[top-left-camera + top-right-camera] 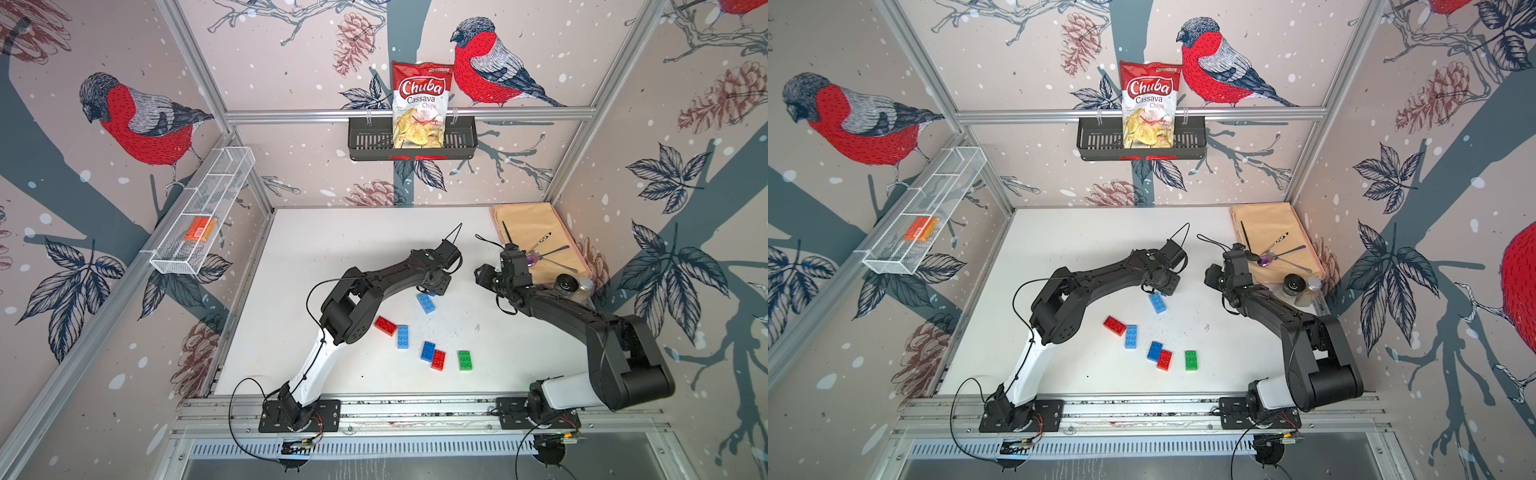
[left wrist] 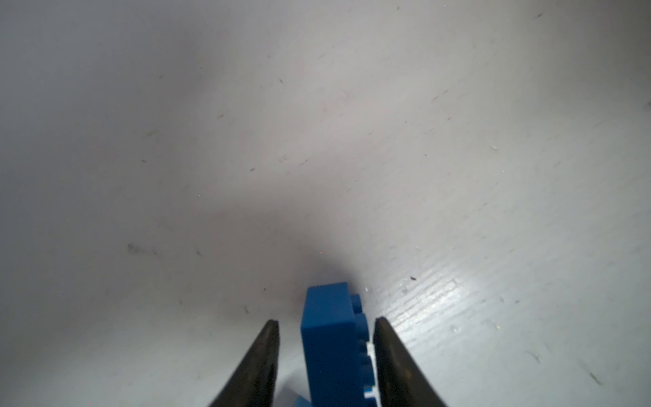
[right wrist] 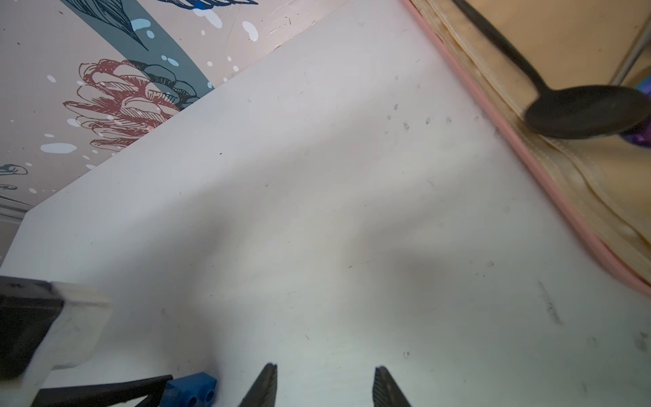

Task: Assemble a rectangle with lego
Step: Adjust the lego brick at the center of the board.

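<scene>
Left gripper [image 2: 326,321]: jaws are set around a dark blue studded plastic brick [image 2: 327,347], lower centre of the left wrist view. Its studs are touched by one finger [image 2: 391,359]; a gap is seen at the other, so no closed grip is recorded. Right gripper [image 3: 324,367]: jaws parted, nothing between. In a top view, lower centre, a light blue studded brick [image 1: 425,303] and a green studded brick [image 1: 464,360] are seen lying well apart on the white table [image 1: 332,257].

A robotics lab cell: aluminium frame [image 1: 291,114], bird-print walls [image 1: 145,124], two rail-mounted arms [image 1: 316,365] [image 1: 573,316] over a white tabletop [image 1: 332,249].
</scene>
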`<state>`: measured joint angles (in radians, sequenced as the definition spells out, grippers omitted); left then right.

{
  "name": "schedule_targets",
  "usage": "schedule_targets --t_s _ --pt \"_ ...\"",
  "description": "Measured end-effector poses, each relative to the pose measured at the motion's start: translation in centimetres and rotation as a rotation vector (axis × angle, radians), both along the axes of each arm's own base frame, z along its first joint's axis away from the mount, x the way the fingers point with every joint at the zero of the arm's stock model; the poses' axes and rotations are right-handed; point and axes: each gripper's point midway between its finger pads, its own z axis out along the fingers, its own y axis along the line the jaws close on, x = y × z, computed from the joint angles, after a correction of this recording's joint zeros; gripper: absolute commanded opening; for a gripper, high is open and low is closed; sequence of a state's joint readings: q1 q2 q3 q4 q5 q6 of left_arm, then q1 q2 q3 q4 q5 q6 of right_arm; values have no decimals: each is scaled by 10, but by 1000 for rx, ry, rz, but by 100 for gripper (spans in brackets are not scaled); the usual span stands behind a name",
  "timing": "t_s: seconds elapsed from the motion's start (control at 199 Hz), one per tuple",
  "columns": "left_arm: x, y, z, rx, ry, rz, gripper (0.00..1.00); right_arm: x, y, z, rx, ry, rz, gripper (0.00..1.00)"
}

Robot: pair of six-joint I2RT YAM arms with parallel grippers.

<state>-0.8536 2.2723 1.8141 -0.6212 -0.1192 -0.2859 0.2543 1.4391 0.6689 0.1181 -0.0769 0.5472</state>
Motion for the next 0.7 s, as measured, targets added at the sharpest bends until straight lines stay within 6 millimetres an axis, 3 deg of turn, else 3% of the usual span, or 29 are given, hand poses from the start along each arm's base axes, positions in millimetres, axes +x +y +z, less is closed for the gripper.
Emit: schedule_targets --t_s 0.131,0.342,0.548,0.703 --pt "-3 0 -1 4 6 2 15 0 1 -1 5 1 6 48" --pt "-7 -7 4 -38 18 -17 17 0 1 0 6 -1 6 48" --pt "-14 -38 36 -274 38 -97 18 1 0 9 5 -24 3 48" --pt "-23 -36 21 -441 146 -95 19 -3 -5 13 -15 -29 -9 48"
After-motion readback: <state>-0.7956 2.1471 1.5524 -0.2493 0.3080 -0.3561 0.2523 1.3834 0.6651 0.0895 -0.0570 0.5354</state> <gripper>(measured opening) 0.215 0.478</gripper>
